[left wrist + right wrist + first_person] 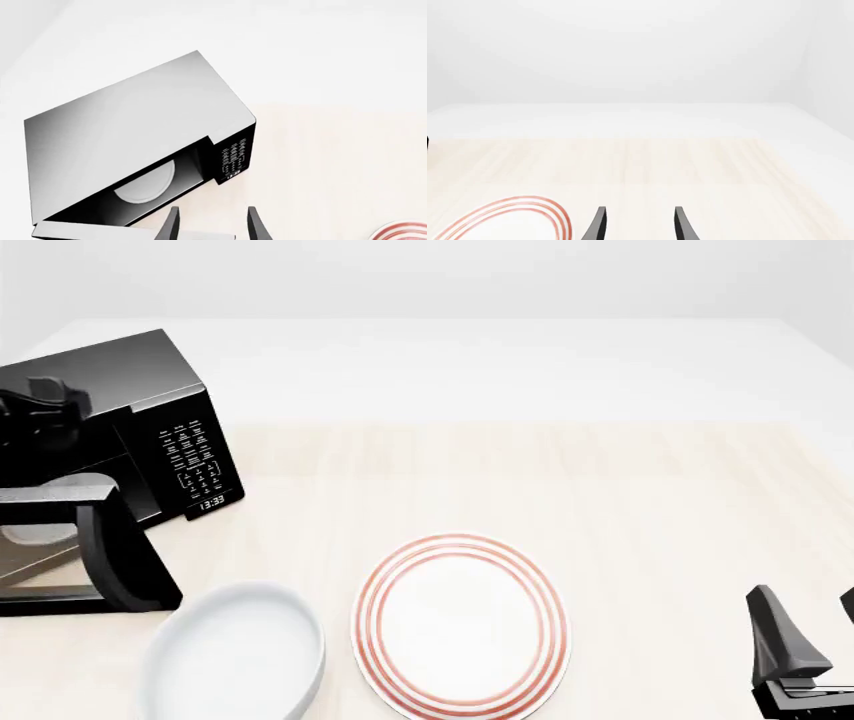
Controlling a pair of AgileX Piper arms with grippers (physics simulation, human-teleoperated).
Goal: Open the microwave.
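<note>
The table (561, 390) is being shown with the microwave (120, 390) at its far left, door (94, 550) already swung wide and turntable (143, 185) exposed. A plate (461, 625) and bowl (240, 660) are lying nearer. The opening step is being judged nearly complete; withdrawal of the left gripper (213, 222), jaws apart beside the door, is being called for next. The right gripper (639, 222) is being held apart, idle.
</note>
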